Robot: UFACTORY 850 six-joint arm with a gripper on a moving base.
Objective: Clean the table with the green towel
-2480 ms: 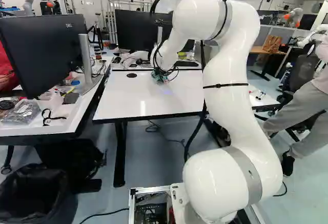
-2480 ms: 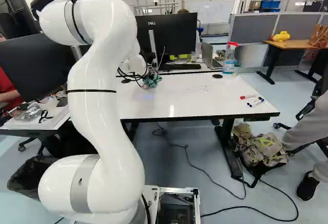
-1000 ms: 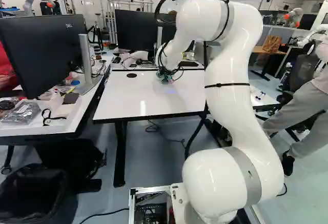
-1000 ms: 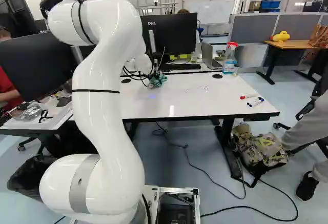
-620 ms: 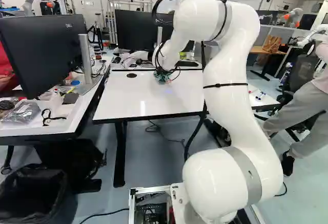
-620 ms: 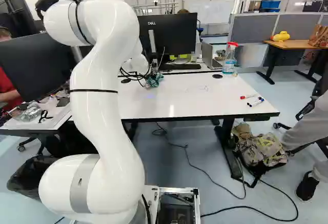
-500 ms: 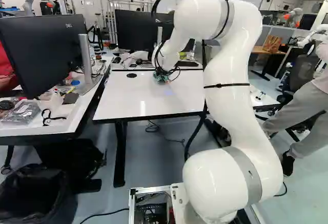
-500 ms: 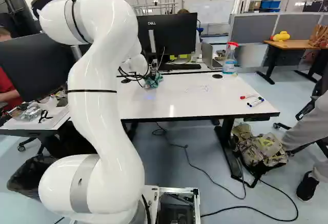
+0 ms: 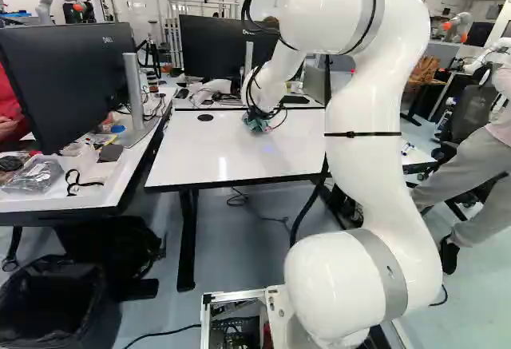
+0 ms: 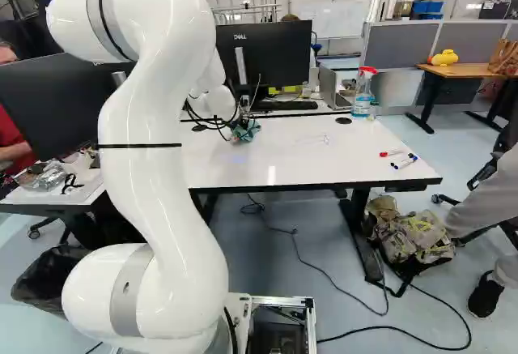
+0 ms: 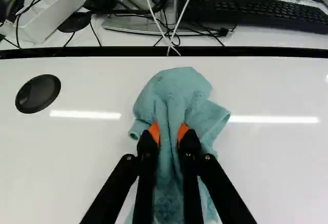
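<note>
Right base view, left to right. Got the towel pinched in the gripper, lying on the table near its far edge. Press lightly, drag flat, overlap passes. Don't bunch it up. Work across to the scribble; go over it twice, probably. Give the bottle room, then steer round the markers.

- so the chunky glossy white arm rose from its base joint and bent over up top
- its rounded white wrist end sat way lower, out ahead
- black two-fingered gripper angled down
- fingers pretty close together, orange pads facing across a slim gap
</note>
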